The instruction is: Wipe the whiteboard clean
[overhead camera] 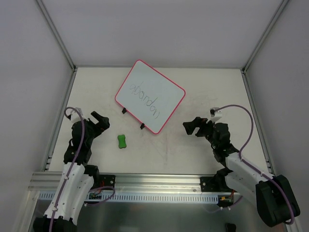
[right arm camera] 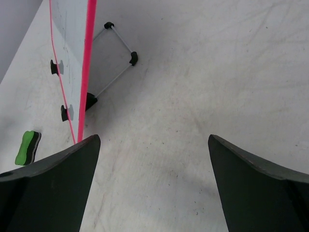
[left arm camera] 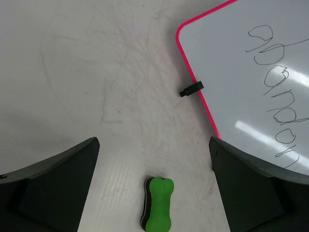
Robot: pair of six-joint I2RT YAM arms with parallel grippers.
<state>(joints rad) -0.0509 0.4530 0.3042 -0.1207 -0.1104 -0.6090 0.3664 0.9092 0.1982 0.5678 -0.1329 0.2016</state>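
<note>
Two tools hang open and empty near the front of the surface (overhead camera: 212, 92), the left tool (overhead camera: 100, 120) and the right tool (overhead camera: 192, 126) well apart. Between them and farther back sits the whiteboard (overhead camera: 150, 96), skewed and bearing handwriting, with bare room round its pink edges. A green eraser (overhead camera: 122, 141) lies near its clipped edge. Only the right wrist view shows a wire stand (right arm camera: 116, 55) behind the board, tilting it up.

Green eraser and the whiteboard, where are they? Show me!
green eraser (left arm camera: 159, 204), left wrist view, middle of its green top.
whiteboard (overhead camera: 153, 91), top external view, bare white face beside the writing.
</note>
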